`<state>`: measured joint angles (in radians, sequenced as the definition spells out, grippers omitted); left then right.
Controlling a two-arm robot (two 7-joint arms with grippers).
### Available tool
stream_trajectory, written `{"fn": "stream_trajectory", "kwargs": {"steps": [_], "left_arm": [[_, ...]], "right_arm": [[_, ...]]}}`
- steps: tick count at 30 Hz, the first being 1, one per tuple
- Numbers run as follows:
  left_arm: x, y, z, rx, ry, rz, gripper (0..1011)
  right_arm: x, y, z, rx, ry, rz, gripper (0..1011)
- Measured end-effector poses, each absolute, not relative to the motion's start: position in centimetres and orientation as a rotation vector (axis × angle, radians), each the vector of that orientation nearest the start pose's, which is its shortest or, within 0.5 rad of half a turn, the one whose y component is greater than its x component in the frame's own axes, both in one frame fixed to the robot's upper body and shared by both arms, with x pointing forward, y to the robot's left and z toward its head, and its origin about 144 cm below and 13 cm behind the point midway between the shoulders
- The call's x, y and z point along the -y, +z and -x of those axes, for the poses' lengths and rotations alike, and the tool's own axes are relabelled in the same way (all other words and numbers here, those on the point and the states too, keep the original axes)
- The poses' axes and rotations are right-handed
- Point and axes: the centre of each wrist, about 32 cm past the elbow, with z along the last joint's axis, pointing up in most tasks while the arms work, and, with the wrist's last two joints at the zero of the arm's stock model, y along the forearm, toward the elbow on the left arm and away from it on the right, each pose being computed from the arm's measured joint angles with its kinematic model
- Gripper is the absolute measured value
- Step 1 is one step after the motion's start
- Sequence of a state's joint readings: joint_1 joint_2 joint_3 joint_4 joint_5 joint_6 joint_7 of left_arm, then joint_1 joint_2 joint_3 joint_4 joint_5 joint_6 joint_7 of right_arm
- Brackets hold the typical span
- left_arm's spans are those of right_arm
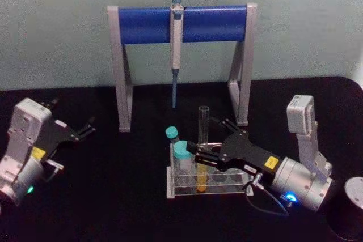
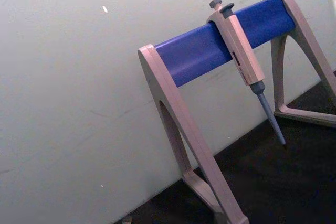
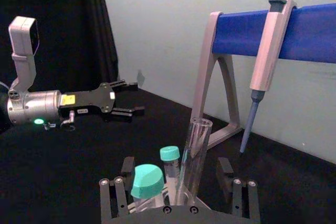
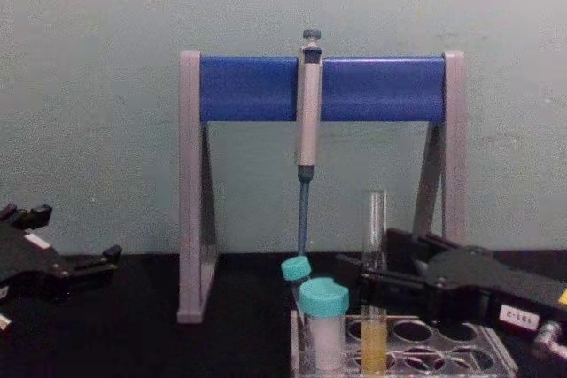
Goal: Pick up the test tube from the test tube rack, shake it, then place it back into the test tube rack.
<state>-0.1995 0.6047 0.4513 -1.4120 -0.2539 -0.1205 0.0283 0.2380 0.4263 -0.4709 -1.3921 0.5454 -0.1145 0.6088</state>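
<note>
The test tube (image 1: 203,140) is standing in the test tube rack (image 1: 215,188) between the right gripper (image 1: 205,154)'s spread jaws; clenching off-centre risks tipping it against the teal-capped tubes (image 1: 181,154). The left gripper (image 1: 85,130) is idling released

Test tube (image 1: 203,140) stands upright in rack (image 1: 211,188).

A label on the right gripper can be partly read.
</note>
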Motion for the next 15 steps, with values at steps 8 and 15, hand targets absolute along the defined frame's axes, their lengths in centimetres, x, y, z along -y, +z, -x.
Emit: {"fn": "stream_trajectory", "kwargs": {"steps": [8,15], "left_arm": [[-31.0,114.0,-48.9,0.285,1.248,-0.304,1001],[-31.0,114.0,-48.9,0.285,1.248,-0.305,1001]], "right_arm": [[24.5,114.9,-49.8,0.007,-0.644,-0.068,1000],[25.1,117.0,-48.9,0.127,-0.73,-0.125,1000]]}}
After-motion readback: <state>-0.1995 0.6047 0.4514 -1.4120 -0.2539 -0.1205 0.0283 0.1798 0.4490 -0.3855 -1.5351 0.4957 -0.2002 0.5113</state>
